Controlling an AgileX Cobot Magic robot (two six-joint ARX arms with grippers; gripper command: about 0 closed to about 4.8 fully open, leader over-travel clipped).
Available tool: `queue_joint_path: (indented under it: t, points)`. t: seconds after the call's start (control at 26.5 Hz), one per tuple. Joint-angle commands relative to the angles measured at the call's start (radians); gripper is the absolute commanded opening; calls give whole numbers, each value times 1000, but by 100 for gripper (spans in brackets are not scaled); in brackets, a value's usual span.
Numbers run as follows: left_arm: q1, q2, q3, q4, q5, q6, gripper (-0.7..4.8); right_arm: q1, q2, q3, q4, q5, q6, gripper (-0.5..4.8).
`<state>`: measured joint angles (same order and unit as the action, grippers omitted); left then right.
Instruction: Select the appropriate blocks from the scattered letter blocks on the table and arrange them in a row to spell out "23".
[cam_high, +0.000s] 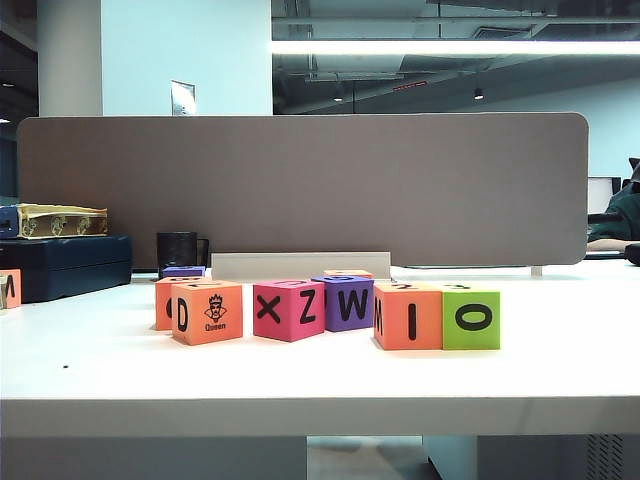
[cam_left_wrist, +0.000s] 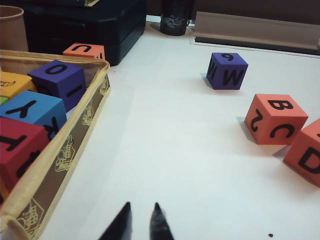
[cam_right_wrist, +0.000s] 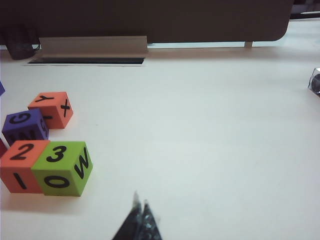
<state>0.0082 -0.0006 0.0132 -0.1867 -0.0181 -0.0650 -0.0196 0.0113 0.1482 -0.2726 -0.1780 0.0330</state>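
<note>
Orange block (cam_right_wrist: 19, 165) and lime green block (cam_right_wrist: 62, 167) sit touching, side by side on the table (cam_high: 300, 380), tops reading "2" and "3". Purple W block (cam_high: 345, 302) just beside them; pink X/Z block (cam_high: 289, 309) and orange D/Queen block (cam_high: 207, 312) further along the row. Nothing obstructs the pair. Left gripper (cam_left_wrist: 140, 220) hangs over bare table beside a tan box of blocks (cam_left_wrist: 75, 145), tips nearly together, empty. Right gripper (cam_right_wrist: 140, 215) near the pair, tips pressed together, empty.

Right pincer (cam_right_wrist: 141, 204) tips blurred, edge-cropped.

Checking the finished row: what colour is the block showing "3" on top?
Lime green, clearest in the right wrist view.
</note>
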Motion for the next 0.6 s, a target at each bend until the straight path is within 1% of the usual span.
queue_joint_path:
  t: [0.04,0.34,0.45,0.6]
  points:
    - [-1,1,-2,1,4,-2,49,-1,-12,-20,34,5,0,-1]
    - [-1,1,-2,1,4,-2,49,-1,-12,-89,76,5,0,-1]
    - [-1,1,-3,1,4,-2,49,-1,-12,-113,78,29,1,-1]
    - [-1,1,-2,2,4,-2,49,-1,-12,-142,103,31,0,-1]
